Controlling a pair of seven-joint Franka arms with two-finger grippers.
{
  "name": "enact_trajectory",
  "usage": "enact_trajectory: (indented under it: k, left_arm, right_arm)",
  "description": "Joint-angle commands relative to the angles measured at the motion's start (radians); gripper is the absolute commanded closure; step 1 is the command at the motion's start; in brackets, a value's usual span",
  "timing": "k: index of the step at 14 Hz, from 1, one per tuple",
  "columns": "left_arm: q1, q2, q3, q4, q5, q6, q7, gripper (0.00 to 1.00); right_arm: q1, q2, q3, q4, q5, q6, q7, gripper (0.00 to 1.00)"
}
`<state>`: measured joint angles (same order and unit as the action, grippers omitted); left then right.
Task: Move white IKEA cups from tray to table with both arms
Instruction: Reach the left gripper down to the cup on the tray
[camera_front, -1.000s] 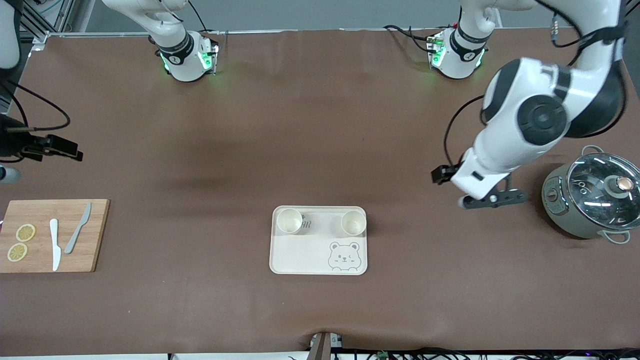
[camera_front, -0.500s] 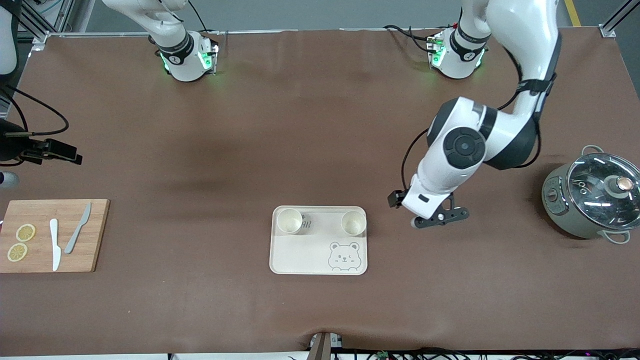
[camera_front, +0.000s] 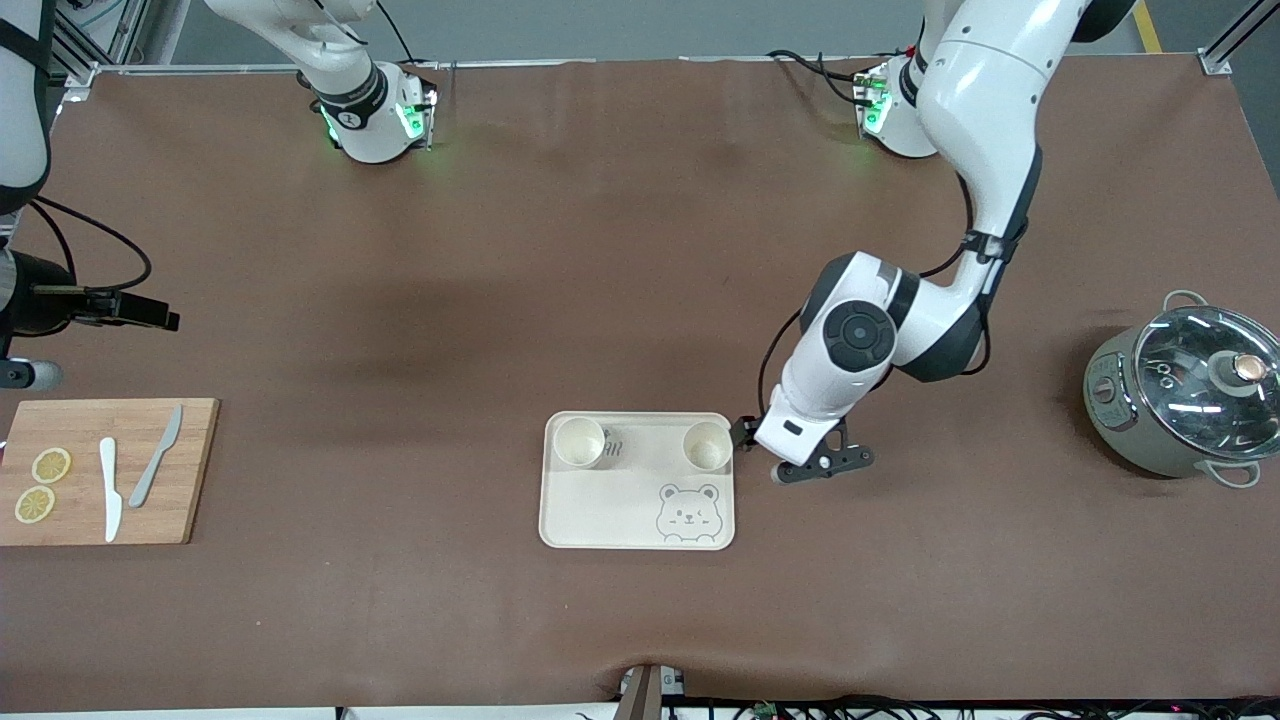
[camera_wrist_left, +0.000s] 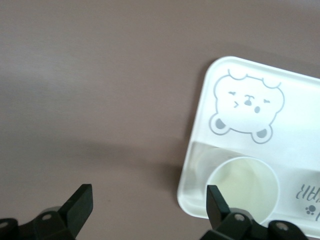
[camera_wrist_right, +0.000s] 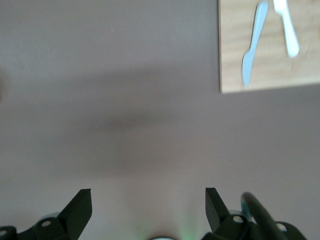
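Note:
Two white IKEA cups stand upright on the bear-printed tray (camera_front: 600, 510), along its edge farther from the front camera: one (camera_front: 579, 442) toward the right arm's end, one (camera_front: 707, 446) toward the left arm's end. My left gripper (camera_front: 775, 455) is open and empty, low over the table just beside the tray's edge next to that second cup. In the left wrist view the cup (camera_wrist_left: 243, 187) sits by one fingertip (camera_wrist_left: 216, 200) of the gripper (camera_wrist_left: 149, 200). My right gripper (camera_front: 30, 340) is open and empty over the table's right-arm end, above the bare mat (camera_wrist_right: 149, 200).
A wooden cutting board (camera_front: 75, 500) with two knives (camera_front: 155, 455) and lemon slices (camera_front: 50, 465) lies at the right arm's end; it also shows in the right wrist view (camera_wrist_right: 270, 65). A grey-green pot with glass lid (camera_front: 1185, 395) stands at the left arm's end.
My left arm has swung from beside the pot across the table to the tray's edge by the cup. My right gripper has shifted only slightly.

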<state>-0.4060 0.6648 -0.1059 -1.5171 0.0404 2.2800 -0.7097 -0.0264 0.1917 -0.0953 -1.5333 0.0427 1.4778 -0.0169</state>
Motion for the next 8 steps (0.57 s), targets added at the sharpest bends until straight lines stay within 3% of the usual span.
enact_trajectory:
  k: [1,2,6,8]
  left_arm:
    - [-0.028,0.065,0.003,0.086,-0.019,0.01,-0.027,0.0]
    - [-0.034,0.073,0.003,0.086,-0.02,0.018,-0.03,0.0]
    - [-0.051,0.122,0.003,0.086,-0.027,0.065,-0.03,0.18]
    - [-0.057,0.142,0.003,0.086,-0.025,0.09,-0.024,0.46]
  right_arm:
    - [0.028,0.02,0.011,0.045,0.016,-0.033,0.051,0.0]
    - [0.045,0.032,0.009,0.082,0.013,-0.03,0.049,0.0]
    - [0.081,0.041,0.011,0.11,0.013,0.016,0.038,0.0]
    - [0.095,0.043,0.011,0.111,0.019,0.085,0.041,0.0]
